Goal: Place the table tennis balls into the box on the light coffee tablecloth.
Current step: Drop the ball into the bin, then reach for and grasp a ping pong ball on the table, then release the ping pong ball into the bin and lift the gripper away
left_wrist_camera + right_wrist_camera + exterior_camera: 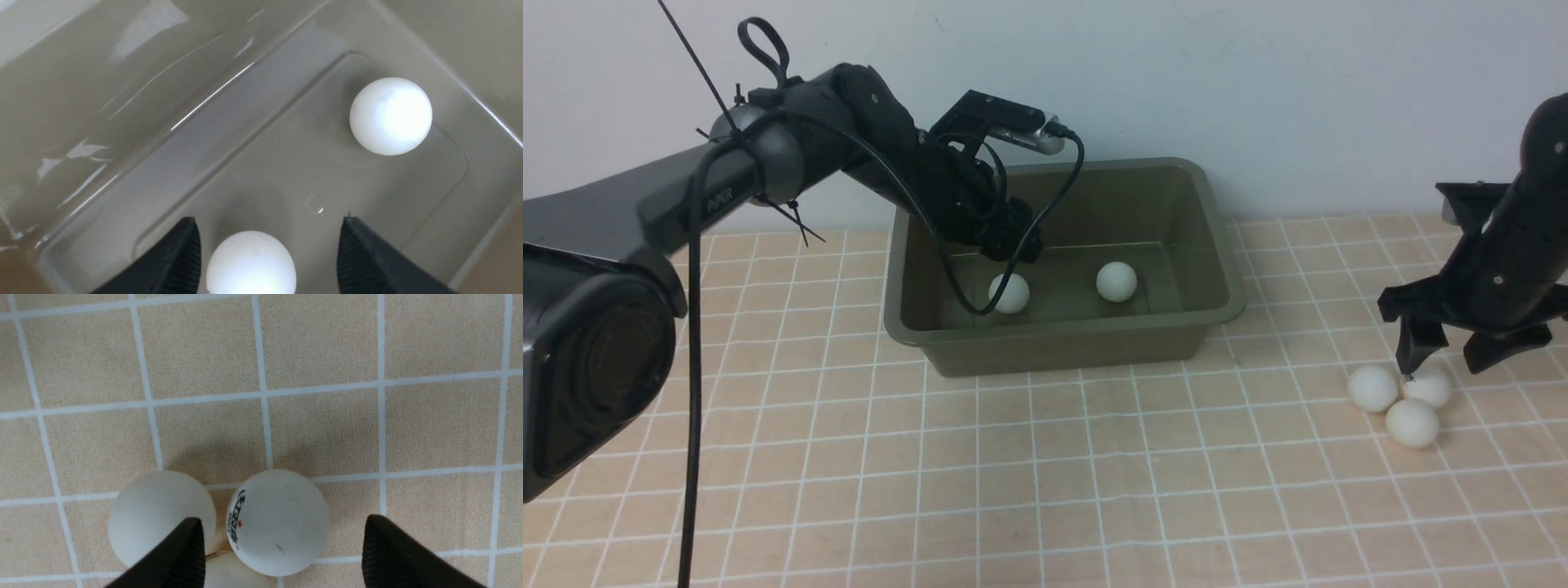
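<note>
The olive-green box stands on the light coffee tablecloth. Two white table tennis balls lie on its floor. My left gripper reaches into the box just above the left one. In the left wrist view it is open, with one ball loose between the jaws and the other farther off. Three balls cluster on the cloth at the right. My right gripper hovers open over them; a logo ball lies between its jaws.
A white wall runs behind the box. The left arm's black cable hangs down at the left. In the right wrist view a second ball sits beside one finger, and a third shows at the frame edge.
</note>
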### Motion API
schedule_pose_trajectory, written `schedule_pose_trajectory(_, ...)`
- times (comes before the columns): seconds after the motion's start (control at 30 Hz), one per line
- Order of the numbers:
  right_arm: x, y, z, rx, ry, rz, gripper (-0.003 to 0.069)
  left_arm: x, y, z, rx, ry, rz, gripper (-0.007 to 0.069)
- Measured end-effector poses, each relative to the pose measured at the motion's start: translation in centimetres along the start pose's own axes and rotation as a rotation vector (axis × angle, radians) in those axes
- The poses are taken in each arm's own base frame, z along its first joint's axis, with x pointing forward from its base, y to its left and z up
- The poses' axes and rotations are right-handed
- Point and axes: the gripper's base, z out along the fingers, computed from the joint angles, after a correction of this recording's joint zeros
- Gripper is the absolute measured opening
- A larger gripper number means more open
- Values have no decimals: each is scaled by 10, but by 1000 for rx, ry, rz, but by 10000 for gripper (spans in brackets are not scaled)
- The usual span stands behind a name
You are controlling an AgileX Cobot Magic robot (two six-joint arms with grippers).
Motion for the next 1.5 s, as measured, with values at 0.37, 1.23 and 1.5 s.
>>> schedule_pose_trajectory(0.37,-3,-1,7,14,-13,4,430,-27,-12,-42,-7,-92,48,375)
schedule_pose_trajectory(1.23,-33,-1,-8,28,-29,-31,367,-47,-100,-307,-189,-128,248,-67)
schedule_pose_trajectory(1.5,-49,50,-43,-105,-117,-142,367,-18,-101,-367,-292,-188,143,-69)
